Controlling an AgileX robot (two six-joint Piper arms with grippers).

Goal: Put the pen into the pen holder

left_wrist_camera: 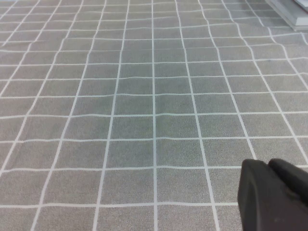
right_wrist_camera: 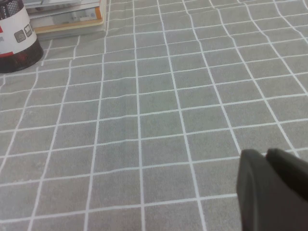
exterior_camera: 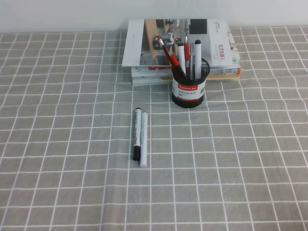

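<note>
High view: pen (exterior_camera: 144,139) on counter (exterior_camera: 57,144), not yet in pen holder (exterior_camera: 188,89); left gripper (left_wrist_camera: 274,195) and right gripper (right_wrist_camera: 272,190) parked, finger state cannot be told.

Grey checked tablecloth (exterior_camera: 57,144) seen from high, angled down, both wrist cameras held low over it, black white-banded pen holder (exterior_camera: 188,89) shared with right wrist view (right_wrist_camera: 17,41), left gripper (left_wrist_camera: 274,195) and right gripper (right_wrist_camera: 272,190) glimpsed at frame edges.

Soft, even light is falling from overhead; the pen holder (exterior_camera: 188,86) is casting only a faint shadow toward 6 o'clock. The left gripper (left_wrist_camera: 275,195) and right gripper (right_wrist_camera: 273,190) are showing blurred.
</note>
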